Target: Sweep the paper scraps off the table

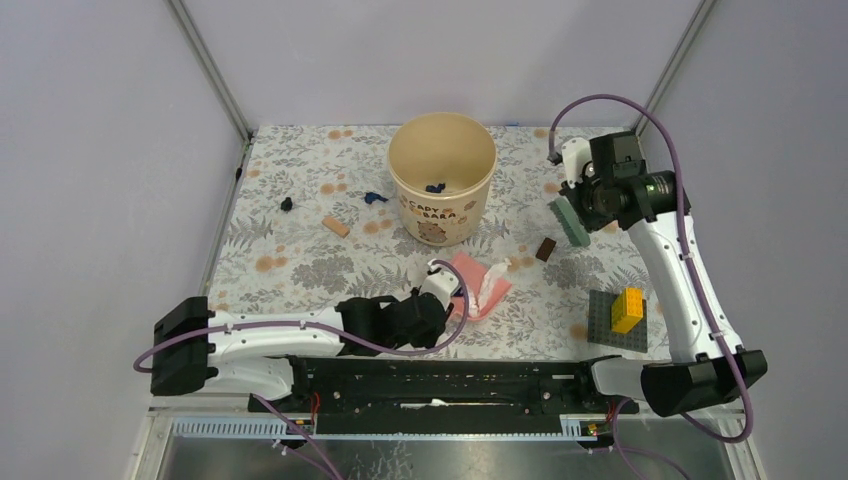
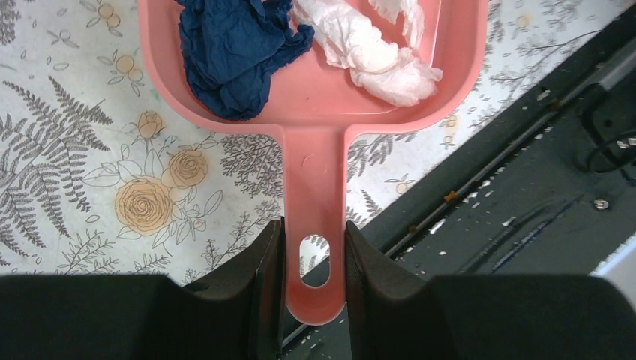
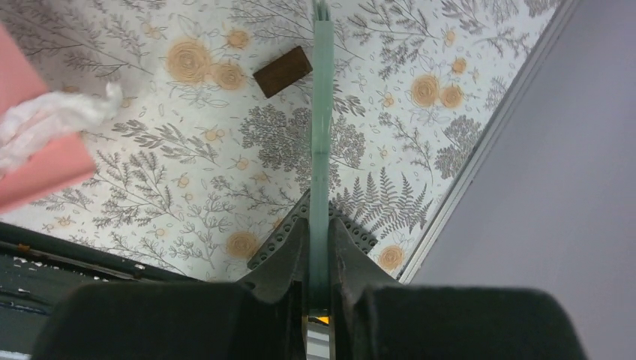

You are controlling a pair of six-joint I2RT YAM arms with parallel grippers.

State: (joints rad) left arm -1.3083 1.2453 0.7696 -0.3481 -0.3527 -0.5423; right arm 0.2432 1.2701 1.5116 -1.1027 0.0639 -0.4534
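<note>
My left gripper (image 1: 449, 300) is shut on the handle of the pink dustpan (image 1: 478, 283), which is held above the table (image 1: 300, 270) near its front edge. In the left wrist view the gripper (image 2: 315, 259) clamps the handle, and the dustpan (image 2: 315, 120) holds a crumpled dark blue paper scrap (image 2: 232, 56) and a white tissue wad (image 2: 367, 49). My right gripper (image 1: 583, 208) is shut on a green brush (image 1: 570, 222) held above the table at the right; the right wrist view shows the gripper (image 3: 320, 259) on the brush (image 3: 321, 135) edge-on. Loose scraps lie far left: one black (image 1: 287, 204), one blue (image 1: 375, 197).
A beige bucket (image 1: 442, 215) stands at the back centre with blue bits (image 1: 435, 187) inside. A dark brown block (image 1: 545, 249) (image 3: 283, 71) lies below the brush; a light brown block (image 1: 336, 227) lies left. A grey baseplate (image 1: 605, 335) with a yellow brick (image 1: 628, 308) sits front right.
</note>
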